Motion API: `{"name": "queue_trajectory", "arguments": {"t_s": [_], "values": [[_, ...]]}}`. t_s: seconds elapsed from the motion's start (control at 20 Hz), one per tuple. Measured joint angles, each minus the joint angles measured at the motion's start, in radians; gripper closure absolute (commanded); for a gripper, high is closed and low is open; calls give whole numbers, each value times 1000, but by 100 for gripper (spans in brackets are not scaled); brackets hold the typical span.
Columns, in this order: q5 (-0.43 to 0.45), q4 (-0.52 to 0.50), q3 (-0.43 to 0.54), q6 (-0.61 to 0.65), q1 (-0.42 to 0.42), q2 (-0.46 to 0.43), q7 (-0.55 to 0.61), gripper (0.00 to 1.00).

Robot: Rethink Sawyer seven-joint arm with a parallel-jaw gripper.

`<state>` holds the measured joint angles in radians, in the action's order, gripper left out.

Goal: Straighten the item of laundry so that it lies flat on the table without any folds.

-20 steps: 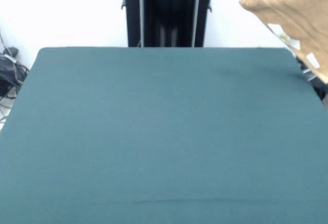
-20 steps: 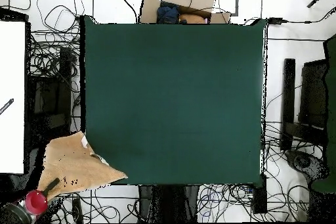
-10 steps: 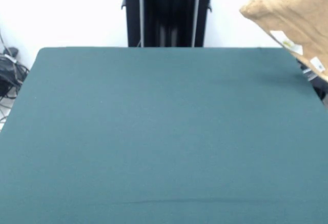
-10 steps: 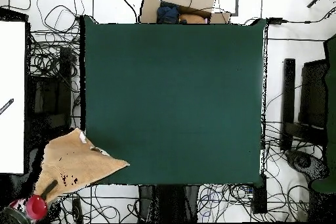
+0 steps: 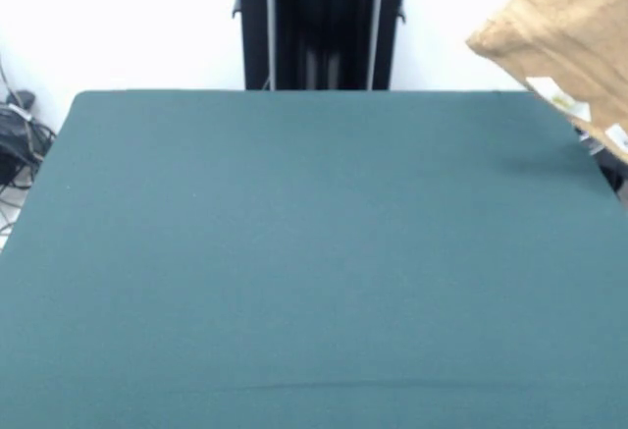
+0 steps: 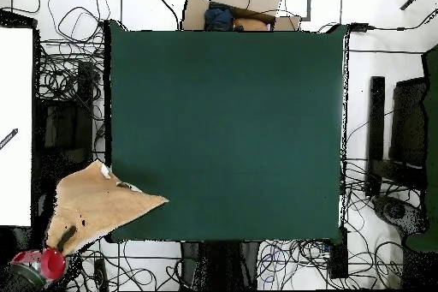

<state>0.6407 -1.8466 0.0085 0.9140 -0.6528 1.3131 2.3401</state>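
The front view is evenly and softly lit, with no glare. The white wall (image 5: 128, 17) behind is bright, nearly washed out. The green table (image 5: 294, 252) shows an even tone, and a faint soft shadow lies at its upper right, below the hanging towel (image 5: 569, 26). Edges look slightly soft. The overhead view is flat-lit, and the white floor (image 6: 376, 57) is very bright.
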Motion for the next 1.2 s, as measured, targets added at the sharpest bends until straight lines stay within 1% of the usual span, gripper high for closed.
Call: {"name": "queue_trajectory", "arguments": {"t_s": [0.2,0.35,0.5,0.85,1.0,1.2], "values": [[-35,-6,0,-36,43,-12,0,100],[-103,-18,-1,-85,114,-22,0,100],[-132,-33,-2,-144,171,-39,0,100],[-132,-66,-10,-261,219,-80,0,100],[-141,-77,-10,-284,229,-93,0,100],[-176,-92,-10,-305,259,-122,0,100]]}}
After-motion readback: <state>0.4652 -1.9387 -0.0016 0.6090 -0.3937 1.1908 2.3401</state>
